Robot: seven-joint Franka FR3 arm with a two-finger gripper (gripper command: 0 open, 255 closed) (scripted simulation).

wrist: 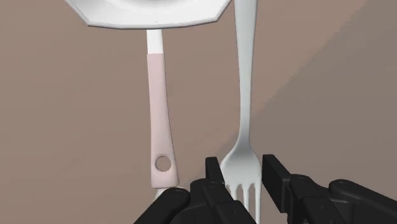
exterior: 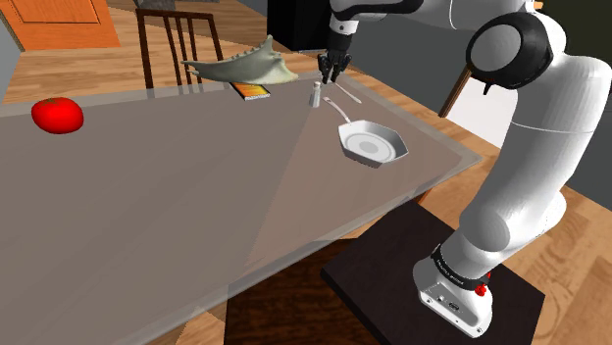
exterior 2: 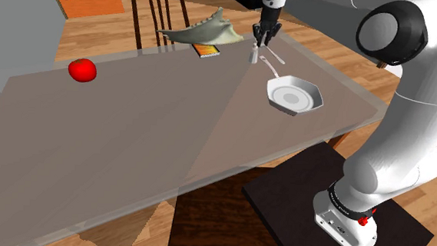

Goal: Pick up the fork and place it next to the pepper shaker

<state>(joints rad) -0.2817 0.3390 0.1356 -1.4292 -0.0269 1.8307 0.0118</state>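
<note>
Two fingers (wrist: 215, 173) apart over fork (wrist: 245, 108); tines partly hidden, handle cut off.

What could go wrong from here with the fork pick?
1. The open end effector straddles the fork at its tines, not mid-handle; gripped there, it may tilt or slip.
2. The pan handle lies close beside the fork; closing could nudge it.
3. The pepper shaker stands close by and might get knocked over.

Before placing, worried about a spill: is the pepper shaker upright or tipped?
Upright: the pepper shaker stands on its base, narrow top up.
</note>
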